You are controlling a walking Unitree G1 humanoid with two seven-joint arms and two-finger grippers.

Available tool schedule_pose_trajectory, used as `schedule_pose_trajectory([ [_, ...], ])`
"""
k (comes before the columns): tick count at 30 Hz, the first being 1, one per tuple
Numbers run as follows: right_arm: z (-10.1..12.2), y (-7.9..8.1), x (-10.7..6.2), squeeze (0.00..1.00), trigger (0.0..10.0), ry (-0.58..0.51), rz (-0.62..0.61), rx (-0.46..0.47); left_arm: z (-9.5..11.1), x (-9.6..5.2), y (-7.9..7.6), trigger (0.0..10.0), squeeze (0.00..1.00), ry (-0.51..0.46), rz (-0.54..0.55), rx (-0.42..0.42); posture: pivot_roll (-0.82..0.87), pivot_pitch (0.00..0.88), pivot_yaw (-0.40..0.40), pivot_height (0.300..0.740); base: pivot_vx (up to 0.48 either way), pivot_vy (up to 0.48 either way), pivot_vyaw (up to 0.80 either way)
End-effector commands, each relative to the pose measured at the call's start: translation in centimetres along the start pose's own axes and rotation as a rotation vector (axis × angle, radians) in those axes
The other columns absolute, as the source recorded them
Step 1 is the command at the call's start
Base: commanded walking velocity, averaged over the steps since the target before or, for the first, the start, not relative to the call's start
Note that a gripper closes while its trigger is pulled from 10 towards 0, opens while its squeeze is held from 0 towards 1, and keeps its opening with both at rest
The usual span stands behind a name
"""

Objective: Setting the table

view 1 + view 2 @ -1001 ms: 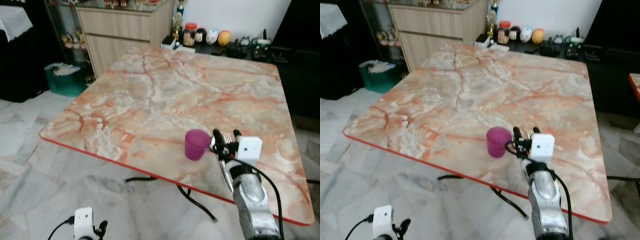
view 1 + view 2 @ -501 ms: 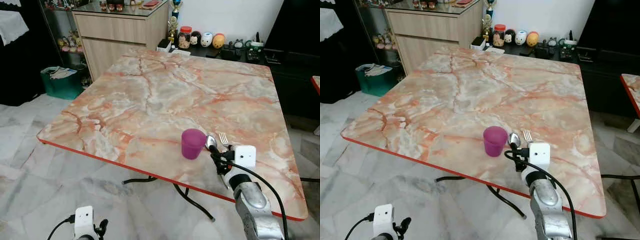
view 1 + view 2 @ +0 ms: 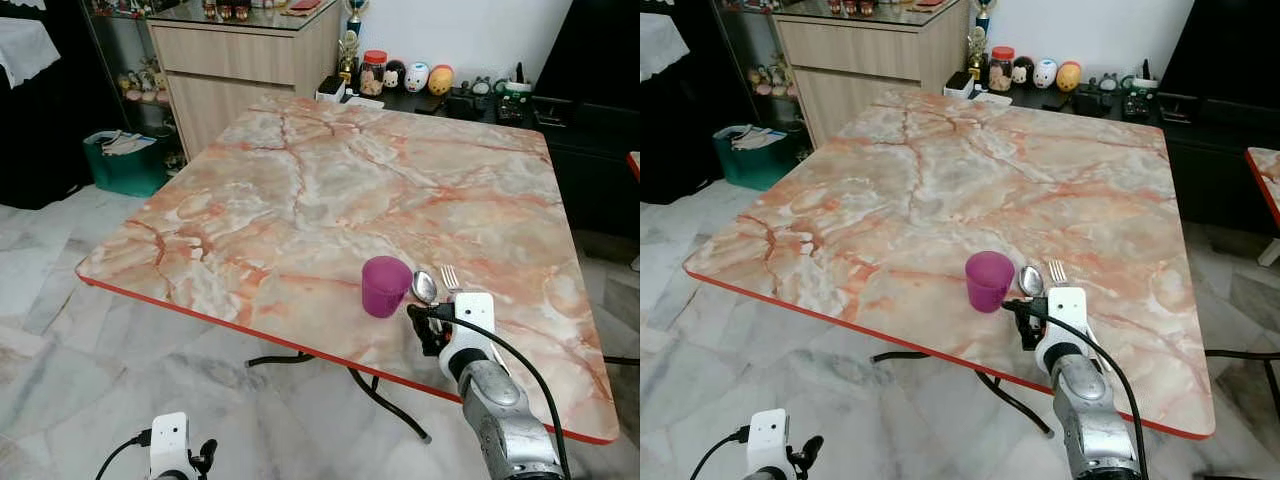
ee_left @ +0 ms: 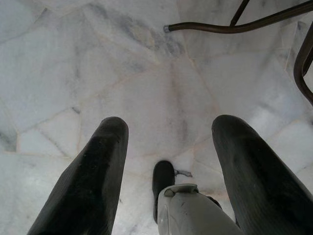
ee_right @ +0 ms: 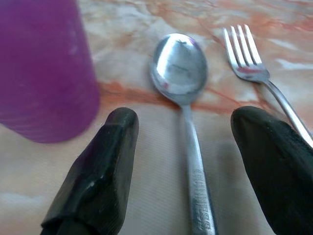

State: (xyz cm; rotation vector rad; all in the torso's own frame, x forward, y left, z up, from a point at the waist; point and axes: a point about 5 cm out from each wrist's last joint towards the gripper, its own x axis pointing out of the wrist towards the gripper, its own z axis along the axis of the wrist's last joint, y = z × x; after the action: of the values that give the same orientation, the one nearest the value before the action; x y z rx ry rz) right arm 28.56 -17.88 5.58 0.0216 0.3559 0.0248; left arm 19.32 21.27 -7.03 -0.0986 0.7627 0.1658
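1. The pink-and-cream marble surface with a red edge [image 3: 300, 190] carries three things near its front right corner: a small purple plastic cup [image 3: 384, 286], a shiny metal spoon [image 3: 425, 287] just to the right of the cup, and a metal fork [image 3: 450, 277] just to the right of the spoon.
2. The right hand [image 5: 183, 161] is low over the front edge of the surface. Its two black fingers [image 5: 100, 171] are spread, and the spoon handle lies between them but is not touching them.
3. The left hand [image 4: 168, 166] hangs idle over the grey marble floor [image 4: 146, 83], with its fingers spread too.
4. I judge that the step in hand is to grip the spoon with the right hand.
5. To do it well, the hand should stay low, with the spoon handle between its fingers. The fingers should close on the spoon handle and not knock the cup.
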Motion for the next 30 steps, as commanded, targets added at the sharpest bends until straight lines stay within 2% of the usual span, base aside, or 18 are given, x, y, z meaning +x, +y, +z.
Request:
schedule_pose_trajectory([
  [1, 0.2, -0.3, 0.2, 0.0, 10.0, 0.004, -0.025, 0.016, -0.6, -0.2, 0.1, 10.0, 0.0, 0.022, -0.002, 0.012, -0.05, 0.0, -0.002, 0.719, 0.0, 0.0, 0.0],
  [14, 0.2, -0.3, 0.8, 0.0, 10.0, 0.022, -0.003, 0.02, -1.0, -0.2, 0.0, 10.0, 0.0, 0.038, -0.006, 0.014, -0.05, 0.0, -0.005, 0.719, 0.0, 0.0, 0.0],
  [15, 0.1, -0.2, 1.0, 0.0, 9.3, 0.026, 0.004, 0.031, -1.0, -0.3, 0.0, 10.0, 0.0, 0.04, -0.005, 0.014, -0.05, 0.0, -0.005, 0.719, 0.0, 0.0, 0.0],
  [16, 0.1, -0.2, 1.0, 0.0, 9.3, 0.027, 0.007, 0.034, -1.0, -0.3, 0.0, 10.0, 0.0, 0.041, -0.005, 0.014, -0.05, 0.0, -0.005, 0.719, 0.0, 0.0, 0.0],
  [17, 0.1, -0.1, 1.1, 0.0, 3.1, 0.026, 0.013, 0.037, -1.1, -0.3, 0.0, 10.0, 0.0, 0.042, -0.005, 0.013, -0.05, 0.0, -0.006, 0.719, 0.0, 0.0, 0.0],
  [18, 0.1, 0.0, 1.2, 0.0, 0.9, 0.03, 0.025, 0.037, -1.1, -0.3, 0.1, 10.0, 0.0, 0.043, -0.003, 0.013, -0.05, 0.0, -0.007, 0.719, 0.0, 0.0, 0.0],
  [19, 0.1, 0.0, 1.2, 0.0, 0.9, 0.03, 0.025, 0.037, -1.1, -0.3, 0.1, 10.0, 0.0, 0.043, -0.003, 0.013, -0.05, 0.0, -0.007, 0.719, 0.0, 0.0, 0.0],
  [20, 0.0, 0.2, 1.3, 0.0, 0.0, 0.036, 0.038, 0.035, -1.1, -0.3, 0.1, 10.0, 0.0, 0.044, -0.002, 0.012, -0.05, 0.0, -0.007, 0.719, 0.0, 0.0, 0.0],
  [30, -0.4, 0.6, 1.5, 0.0, 0.0, 0.055, 0.039, 0.026, -1.4, -0.4, 0.1, 10.0, 0.0, 0.053, -0.005, 0.006, -0.05, 0.0, -0.007, 0.719, 0.0, 0.0, 0.0],
])
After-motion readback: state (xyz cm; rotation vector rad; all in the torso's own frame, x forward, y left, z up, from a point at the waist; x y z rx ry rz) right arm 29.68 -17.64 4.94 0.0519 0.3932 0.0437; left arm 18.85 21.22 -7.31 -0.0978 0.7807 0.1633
